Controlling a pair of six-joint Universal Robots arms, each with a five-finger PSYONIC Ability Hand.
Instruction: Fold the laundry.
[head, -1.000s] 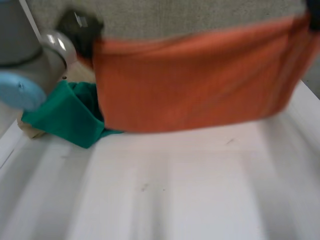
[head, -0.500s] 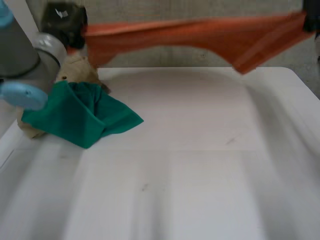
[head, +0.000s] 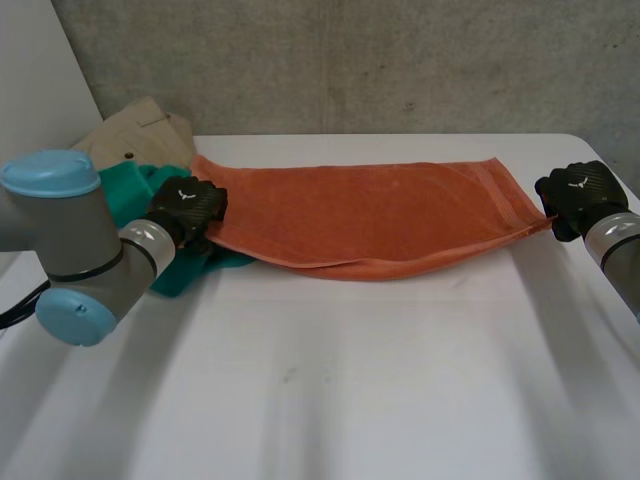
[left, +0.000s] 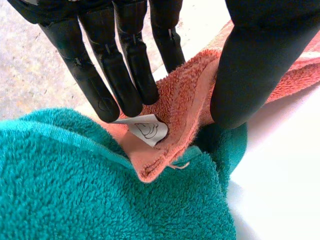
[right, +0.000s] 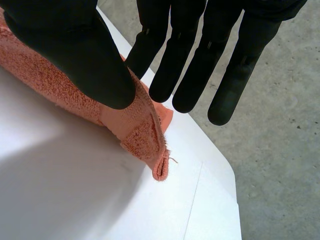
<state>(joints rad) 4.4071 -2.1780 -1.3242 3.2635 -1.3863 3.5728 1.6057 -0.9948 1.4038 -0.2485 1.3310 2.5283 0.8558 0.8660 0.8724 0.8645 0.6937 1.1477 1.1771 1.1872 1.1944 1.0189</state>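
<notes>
An orange towel (head: 370, 215) lies folded in a long strip across the far half of the white table (head: 350, 390). My left hand (head: 188, 210) is at its left end, which rests on a green towel (head: 125, 190). In the left wrist view the straight fingers (left: 125, 70) and the thumb stand apart on either side of the orange towel's (left: 187, 95) raised corner, above a white label (left: 147, 130). My right hand (head: 580, 195) pinches the right end corner. Its thumb (right: 75, 50) presses the orange towel (right: 135, 130) against the fingers.
The bunched green towel (left: 75, 190) sits at the table's far left, with a beige cloth (head: 140, 125) behind it. The right hand's corner lies close to the table's right edge (right: 215, 200), with concrete floor beyond. A grey wall stands behind the table.
Both hands swung the orange towel from hanging in the air down and away, and its far part now lies on the table, with its near edge still held up at the hands. The left hand's fingers have loosened on the corner.
</notes>
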